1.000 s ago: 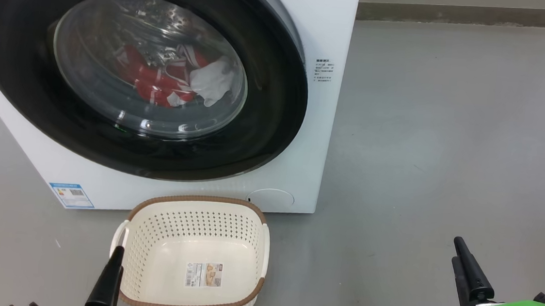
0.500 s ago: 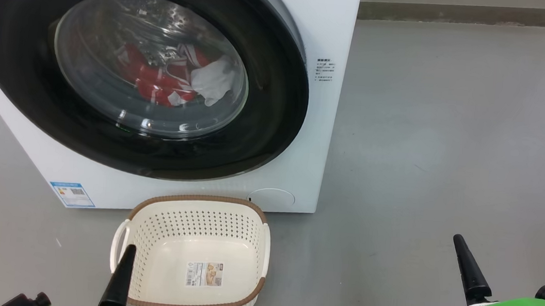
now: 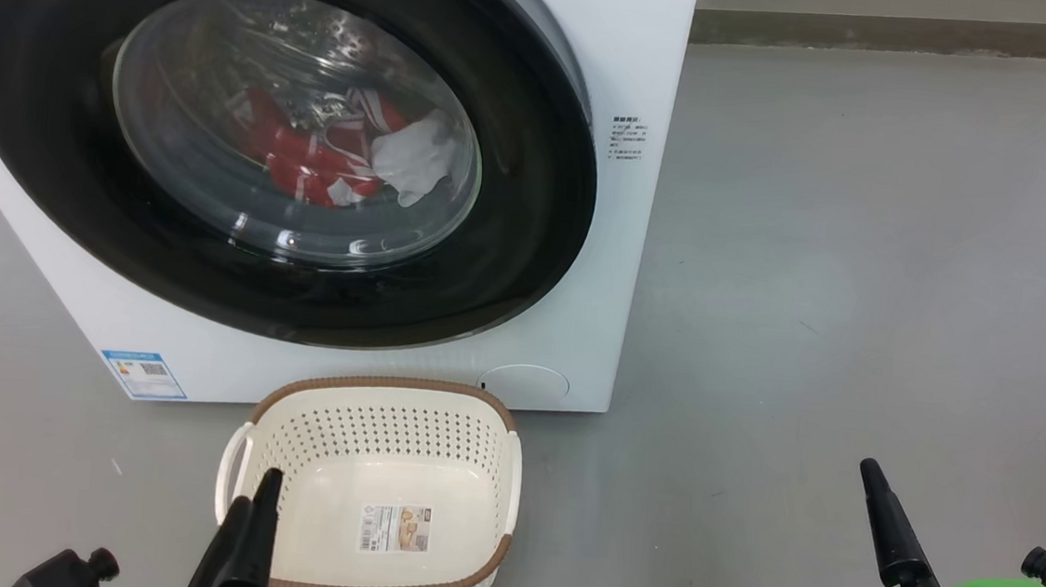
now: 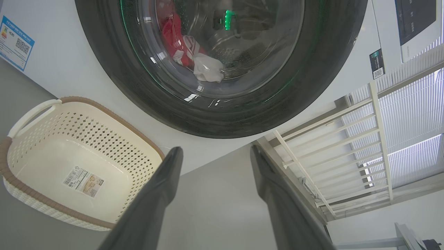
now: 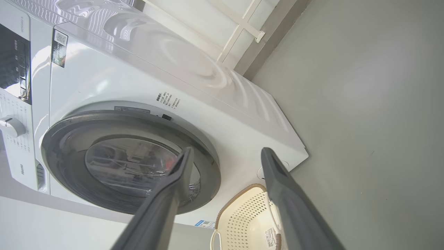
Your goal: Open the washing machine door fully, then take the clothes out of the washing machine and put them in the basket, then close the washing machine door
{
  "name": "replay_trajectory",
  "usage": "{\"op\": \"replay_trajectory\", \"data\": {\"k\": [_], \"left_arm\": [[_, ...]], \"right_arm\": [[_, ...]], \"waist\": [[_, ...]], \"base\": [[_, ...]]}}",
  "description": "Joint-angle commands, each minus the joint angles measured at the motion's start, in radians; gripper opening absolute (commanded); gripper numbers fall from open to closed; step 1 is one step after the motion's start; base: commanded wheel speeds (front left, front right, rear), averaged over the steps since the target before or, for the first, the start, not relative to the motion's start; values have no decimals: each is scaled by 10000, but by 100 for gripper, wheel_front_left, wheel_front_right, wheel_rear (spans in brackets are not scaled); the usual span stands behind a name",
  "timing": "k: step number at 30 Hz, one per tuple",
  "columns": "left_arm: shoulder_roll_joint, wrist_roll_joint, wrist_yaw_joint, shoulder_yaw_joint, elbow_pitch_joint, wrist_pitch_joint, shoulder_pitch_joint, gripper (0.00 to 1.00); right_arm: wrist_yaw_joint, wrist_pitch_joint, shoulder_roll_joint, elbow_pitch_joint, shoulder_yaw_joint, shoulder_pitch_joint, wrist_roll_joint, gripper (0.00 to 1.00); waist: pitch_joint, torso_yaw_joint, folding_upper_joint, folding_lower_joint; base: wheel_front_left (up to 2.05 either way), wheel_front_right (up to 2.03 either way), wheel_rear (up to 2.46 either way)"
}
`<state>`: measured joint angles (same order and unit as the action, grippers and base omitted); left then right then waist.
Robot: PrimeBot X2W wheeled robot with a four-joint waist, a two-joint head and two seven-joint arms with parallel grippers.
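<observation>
The left claw (image 4: 215, 149), released, hangs well above the rim of the basket (image 3: 385, 383) on the side away from the washing machine (image 3: 635, 60), fingers aimed toward the washing machine door (image 3: 527, 238). The right claw (image 5: 227, 150) — also spread, gripping nothing — hovers off the machine's right front corner. The door stands slightly ajar at the machine's front, glass bowl facing outward, with the clothes (image 3: 309, 160) heaped behind it in the drum (image 3: 347, 42) — the basket stands upright just before the machine, a sticker (image 3: 394, 529) on its inner bottom.
</observation>
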<state>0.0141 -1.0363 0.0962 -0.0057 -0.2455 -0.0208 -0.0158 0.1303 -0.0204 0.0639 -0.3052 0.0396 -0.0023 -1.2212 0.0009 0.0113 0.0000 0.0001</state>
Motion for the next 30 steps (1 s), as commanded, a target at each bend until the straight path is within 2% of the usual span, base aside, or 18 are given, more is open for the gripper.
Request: {"op": "replay_trajectory", "data": {"k": [1,30], "left_arm": [[141,504,-34,38,356,-162,-33,100],[225,4145,-382,-558,857,-1015,84,100]], "right_arm": [[2,-171,233,301,-179,-129,415,100],[3,-1022,561,552,-691,120,3147,100]], "waist": [[-10,11,0,-1],[34,133,0,-1]], "base": [[0,0,0],[0,0,0]]}}
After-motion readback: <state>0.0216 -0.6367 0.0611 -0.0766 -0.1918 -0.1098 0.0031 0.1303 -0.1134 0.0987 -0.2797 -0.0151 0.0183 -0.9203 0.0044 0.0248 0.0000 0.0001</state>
